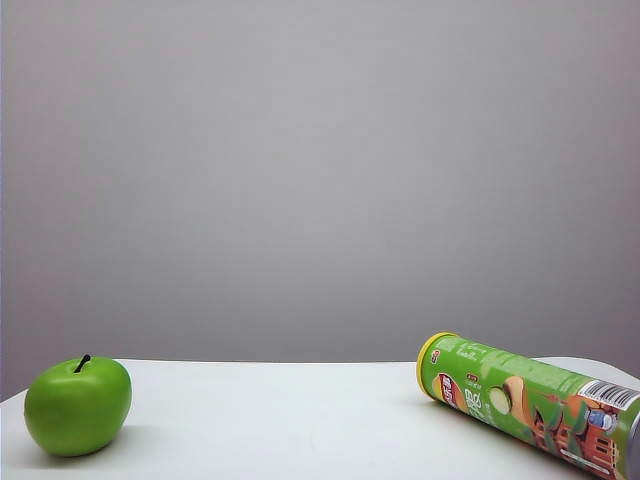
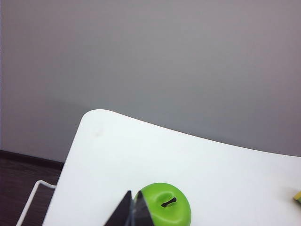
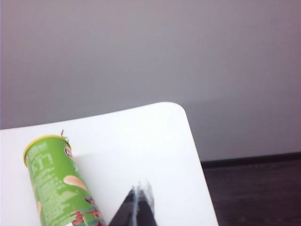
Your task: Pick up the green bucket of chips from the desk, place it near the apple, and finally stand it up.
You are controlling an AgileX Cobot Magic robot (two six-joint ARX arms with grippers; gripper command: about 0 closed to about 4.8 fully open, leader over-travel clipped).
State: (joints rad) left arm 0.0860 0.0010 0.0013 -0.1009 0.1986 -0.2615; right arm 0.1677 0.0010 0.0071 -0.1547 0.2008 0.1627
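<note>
The apple (image 1: 78, 406) sits at the left end of the desk (image 1: 290, 420), my left gripper (image 2: 132, 209) hanging above it — fingers pressed together, grasping nothing. Well apart, on the right, the chips can (image 1: 528, 402) lies on its side; my right gripper (image 3: 141, 200) hovers beside it — clenched, empty.

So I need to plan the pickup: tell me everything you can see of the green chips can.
The green bucket of chips is a slim cylinder with a yellow lid, a red-yellow logo, chip pictures, orange artwork and a white barcode. It looks like printed cardboard. It lies on its side on the right of the white desk, lid end pointing toward the apple far to the left. Only the desk touches it; neither pincer is on it.
</note>
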